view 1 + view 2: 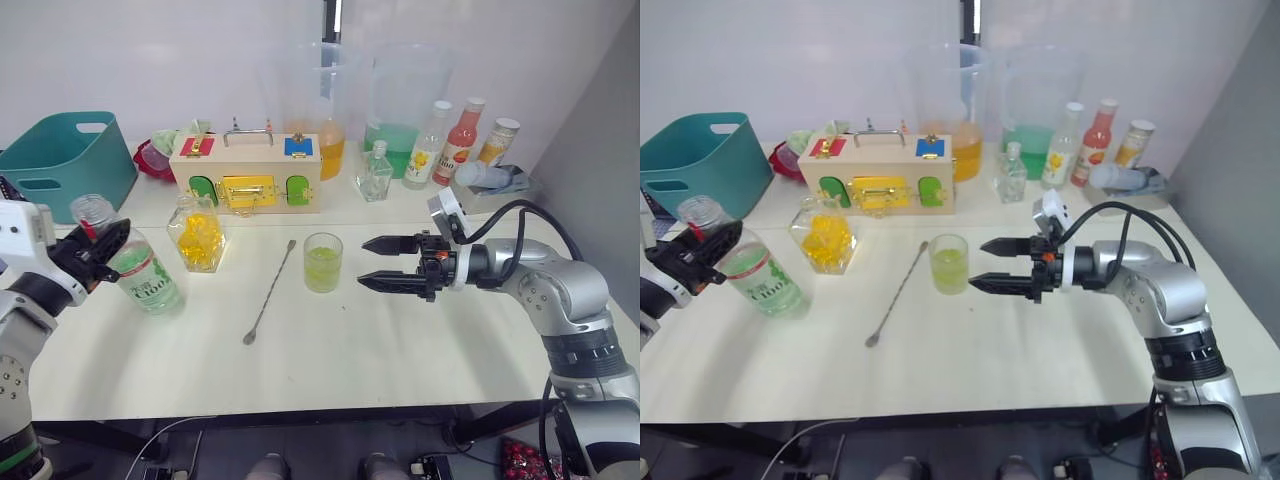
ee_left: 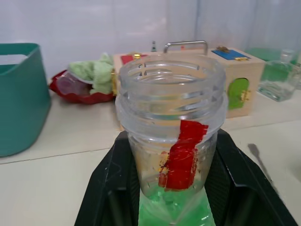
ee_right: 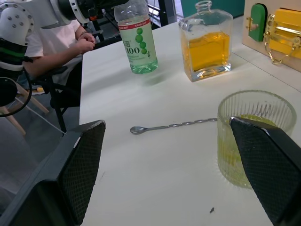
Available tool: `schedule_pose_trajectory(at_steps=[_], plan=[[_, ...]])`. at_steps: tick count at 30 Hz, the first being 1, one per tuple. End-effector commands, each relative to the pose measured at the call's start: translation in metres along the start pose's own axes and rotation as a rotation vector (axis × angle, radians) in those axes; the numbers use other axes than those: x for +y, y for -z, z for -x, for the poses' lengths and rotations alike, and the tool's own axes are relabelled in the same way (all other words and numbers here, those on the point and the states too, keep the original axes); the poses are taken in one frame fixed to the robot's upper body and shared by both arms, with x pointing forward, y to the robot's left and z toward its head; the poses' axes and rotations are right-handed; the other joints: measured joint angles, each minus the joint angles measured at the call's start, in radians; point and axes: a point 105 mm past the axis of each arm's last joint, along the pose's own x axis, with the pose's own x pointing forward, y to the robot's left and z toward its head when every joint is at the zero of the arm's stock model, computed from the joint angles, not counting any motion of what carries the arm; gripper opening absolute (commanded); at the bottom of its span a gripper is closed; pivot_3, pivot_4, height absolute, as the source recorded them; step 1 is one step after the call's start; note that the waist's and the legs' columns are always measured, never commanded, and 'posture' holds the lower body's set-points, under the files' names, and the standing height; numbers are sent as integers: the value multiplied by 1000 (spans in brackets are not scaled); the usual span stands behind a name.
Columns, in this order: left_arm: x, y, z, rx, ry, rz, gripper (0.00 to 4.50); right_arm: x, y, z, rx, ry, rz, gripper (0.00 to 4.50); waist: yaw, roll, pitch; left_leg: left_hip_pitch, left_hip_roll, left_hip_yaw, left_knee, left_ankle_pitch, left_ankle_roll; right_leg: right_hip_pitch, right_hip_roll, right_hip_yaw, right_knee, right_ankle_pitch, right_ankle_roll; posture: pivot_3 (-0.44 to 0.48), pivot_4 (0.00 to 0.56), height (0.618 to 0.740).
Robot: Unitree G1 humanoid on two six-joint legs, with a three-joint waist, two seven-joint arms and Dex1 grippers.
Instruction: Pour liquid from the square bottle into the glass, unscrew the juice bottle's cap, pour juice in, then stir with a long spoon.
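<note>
Left claw (image 1: 92,252) pinching the tilted, uncapped juice bottle (image 1: 140,268); right claw (image 1: 392,264) spread just beside the glass (image 1: 323,262).

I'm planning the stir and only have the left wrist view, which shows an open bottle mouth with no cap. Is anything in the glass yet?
Observer: Yes, the glass holds yellow-green liquid, roughly half full.
Operator: Where's the long spoon?
Observer: The long spoon lies flat on the table, left of the glass, bowl end toward the robot.
Operator: And the right gripper?
Observer: The right gripper hovers open on the glass's right side, holding nothing.
</note>
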Motion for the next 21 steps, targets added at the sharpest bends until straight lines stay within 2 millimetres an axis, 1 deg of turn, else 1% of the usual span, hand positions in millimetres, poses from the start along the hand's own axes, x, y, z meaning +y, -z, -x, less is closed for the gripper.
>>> schedule_pose_trajectory(at_steps=[1,4,8,13,16,21], plan=[[14,-24,-10,-110,-73,-74,1398,5,-12,1,-22,-7,55,4465,2,-1,0,0,0,0,0,0,0,0,0,0,0,0,0,0,150,740],[16,-21,-19,-114,-72,-88,1398,6,-12,2,-23,-4,56,4465,-1,-1,-1,0,0,0,0,0,-1,0,0,0,0,0,0,0,150,740],[28,-15,-40,-114,-122,-103,1398,7,-13,5,-25,18,58,4465,-1,-2,-1,0,0,0,0,-1,-1,0,0,-1,0,0,0,0,150,740],[40,-13,-59,-128,-140,-92,1398,9,-13,9,-30,45,53,4465,-4,-2,-1,0,0,0,0,-1,-1,-1,0,-1,1,0,0,0,150,740],[42,-9,-66,-125,-132,-93,1398,10,-12,10,-28,57,51,4465,-5,-2,-1,0,0,0,0,-1,-1,-1,0,-1,1,0,0,0,150,740],[47,6,-71,-105,-127,-84,1398,11,-12,12,-27,69,49,4465,-6,-2,-1,0,0,0,0,-1,-1,-1,0,-1,1,0,0,0,150,740]])
